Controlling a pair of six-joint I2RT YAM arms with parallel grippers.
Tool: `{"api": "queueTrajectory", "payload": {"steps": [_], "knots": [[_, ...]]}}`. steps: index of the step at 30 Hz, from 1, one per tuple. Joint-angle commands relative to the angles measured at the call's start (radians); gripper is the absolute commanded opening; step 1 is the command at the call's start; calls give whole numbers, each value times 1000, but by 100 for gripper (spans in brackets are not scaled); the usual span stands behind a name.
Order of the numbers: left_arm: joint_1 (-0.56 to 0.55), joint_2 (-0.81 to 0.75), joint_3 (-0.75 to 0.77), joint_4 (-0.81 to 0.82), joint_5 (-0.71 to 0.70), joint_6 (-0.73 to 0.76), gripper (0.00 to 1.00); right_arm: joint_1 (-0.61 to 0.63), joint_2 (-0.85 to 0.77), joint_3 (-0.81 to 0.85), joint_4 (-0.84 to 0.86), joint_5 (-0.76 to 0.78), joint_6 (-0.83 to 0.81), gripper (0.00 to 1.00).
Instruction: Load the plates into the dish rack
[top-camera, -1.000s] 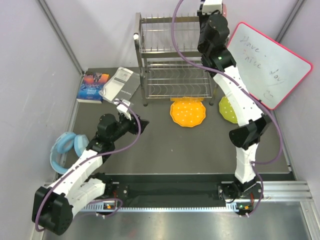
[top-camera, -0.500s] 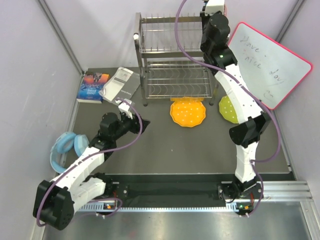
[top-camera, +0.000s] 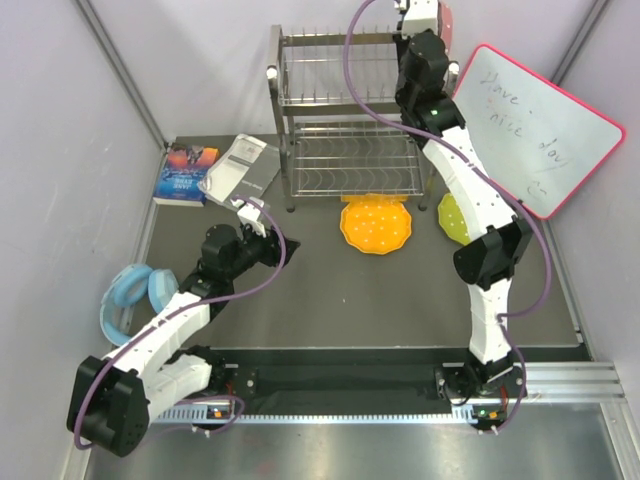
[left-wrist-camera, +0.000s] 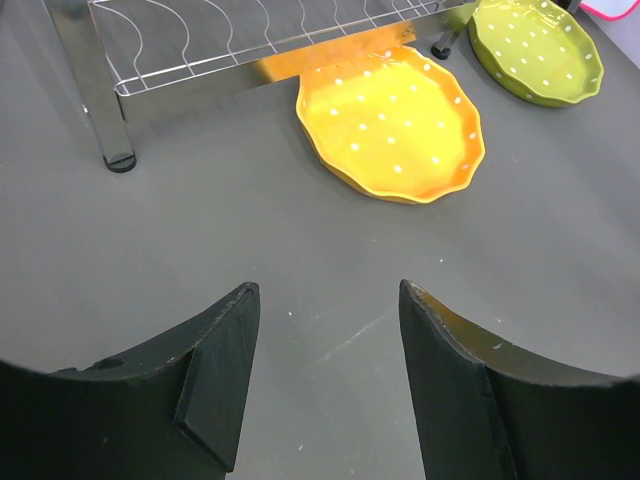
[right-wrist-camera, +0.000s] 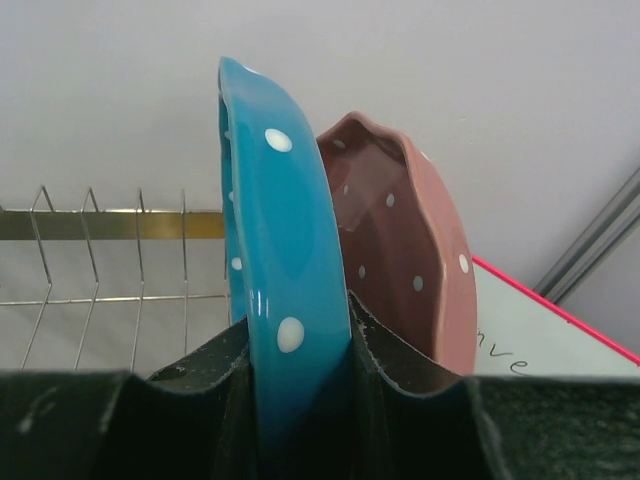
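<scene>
The right gripper (right-wrist-camera: 300, 335) is raised at the far right end of the top tier of the dish rack (right-wrist-camera: 110, 255). Its two fingers are clamped on the lower rim of the blue plate (right-wrist-camera: 275, 230), which stands on edge between them and rises straight up from the pinch. Just to the right of those fingers, behind the blue one, the pink plate (right-wrist-camera: 415, 265) also stands on edge, its hollow side turned toward the blue plate. The two look very close, but the wrist view does not show whether they touch or whether the pink one sits in a slot. To the left of the fingers runs the rack's row of thin prongs, and low to their right shows a corner of the whiteboard (right-wrist-camera: 525, 345). The left gripper (left-wrist-camera: 325, 345) hovers low over the table (left-wrist-camera: 200, 260), fingers spread apart with nothing between them. Ahead of those fingers and slightly right lies the orange plate (left-wrist-camera: 390, 120), flat on the table with its far edge under the front rail of the rack's lower tier. Further ahead to the right lies the yellow-green plate (left-wrist-camera: 535, 50), apart from the orange one.
</scene>
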Motion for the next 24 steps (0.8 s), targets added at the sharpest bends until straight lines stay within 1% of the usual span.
{"api": "queueTrajectory", "payload": {"steps": [1, 3, 4, 6, 9, 12, 13, 14, 18, 21, 24], "knots": [[4, 1, 13, 36, -5, -10, 63, -16, -2, 79, 162, 11, 15, 0], [3, 0, 14, 35, -2, -10, 63, -16, 1, 79, 171, 21, 9, 0], [3, 1, 14, 33, -4, -10, 63, -16, 0, 79, 179, 21, 8, 5], [4, 4, 16, 33, -1, -12, 63, -16, -9, 71, 191, 15, -4, 12], [3, 10, 17, 38, 5, -18, 63, -14, -32, 52, 222, 15, -24, 11], [4, 15, 19, 53, 8, -25, 63, -14, -55, 33, 242, 17, -41, 23], [3, 13, 19, 58, 8, -29, 63, -13, -68, 25, 249, 15, -43, 30], [4, 13, 21, 61, 11, -29, 63, -11, -75, 22, 252, 17, -46, 33], [3, 3, 22, 61, 22, -24, 63, 1, -111, -6, 286, 9, -83, 34], [3, -5, 25, 55, 25, -22, 63, 1, -120, -12, 292, 12, -89, 40], [3, -14, 31, 46, 34, -19, 63, 3, -138, -12, 288, 15, -80, 40]]}}
